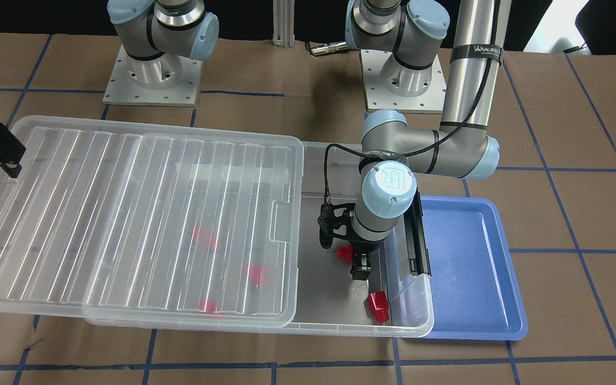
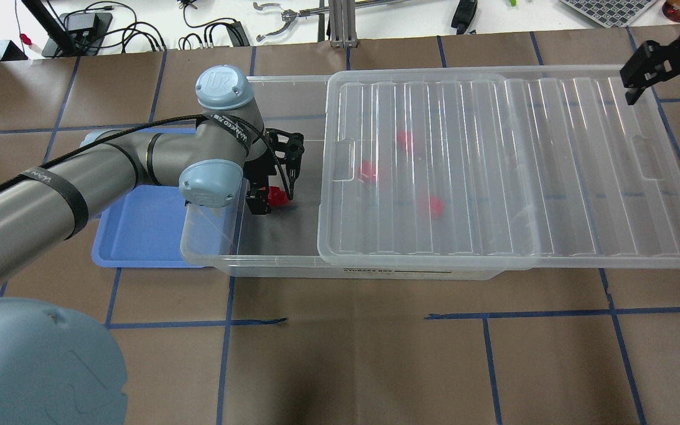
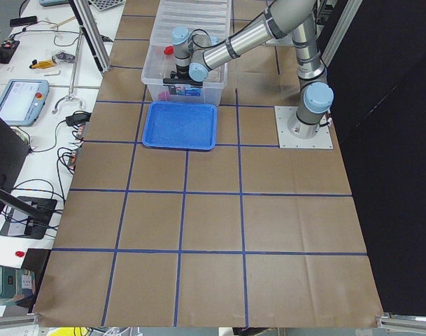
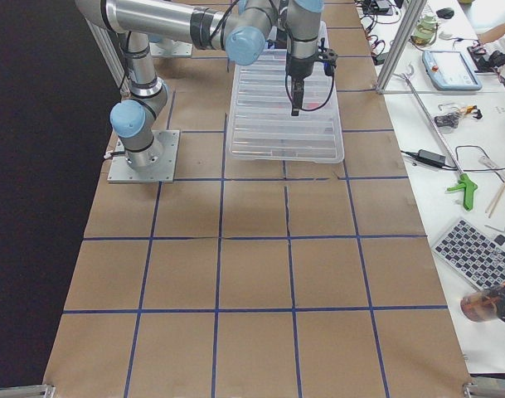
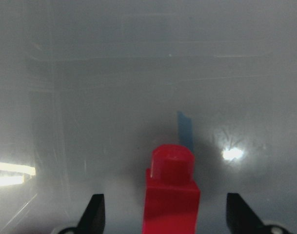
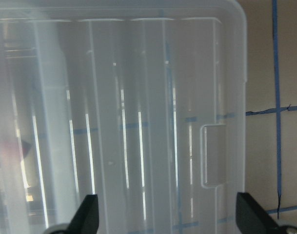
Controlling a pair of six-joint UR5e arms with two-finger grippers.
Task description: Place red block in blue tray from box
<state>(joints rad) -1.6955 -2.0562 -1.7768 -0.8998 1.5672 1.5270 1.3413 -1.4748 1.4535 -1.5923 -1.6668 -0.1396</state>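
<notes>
The clear box lies with its ribbed lid slid aside, so the end next to the blue tray is uncovered. My left gripper reaches down into that uncovered end. It is open, with a red block between its fingers. In the left wrist view the block sits midway between the spread fingertips, stub pointing away. A second red block lies near the box's front corner. Three more show through the lid. My right gripper is open above the lid's far end.
The box's black latch bar stands up between the left gripper and the blue tray. The tray holds nothing and its edge lies under the box's end. Brown paper with blue tape lines covers the table.
</notes>
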